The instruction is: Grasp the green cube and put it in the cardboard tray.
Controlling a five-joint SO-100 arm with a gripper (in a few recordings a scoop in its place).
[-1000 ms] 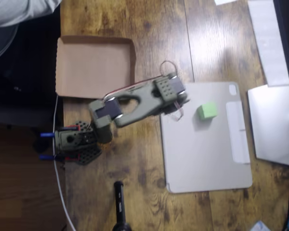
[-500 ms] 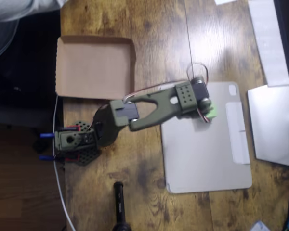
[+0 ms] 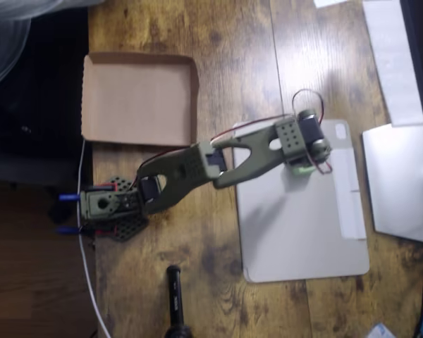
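Note:
The green cube (image 3: 303,168) lies on a grey tablet cover, and just a thin sliver of it shows below the gripper head. My gripper (image 3: 305,153) hangs right over the cube at the end of the olive-green arm, which stretches to the right. The wrist and its motor hide the fingers, and the jaws are about half open and still opening, but I cannot tell whether they touch the cube. The cardboard tray (image 3: 137,98) lies at the upper left of the wooden table, with nothing in it.
The grey tablet cover (image 3: 303,232) takes up the right middle of the table. White sheets and a white device (image 3: 398,176) lie along the right edge. A black cylinder (image 3: 175,303) sits at the bottom. The arm's base (image 3: 109,208) stands below the tray.
The arm has stretched out to the right. The gripper went from left of the cube to right above it, and the cube, in plain sight a second ago, is now mostly covered.

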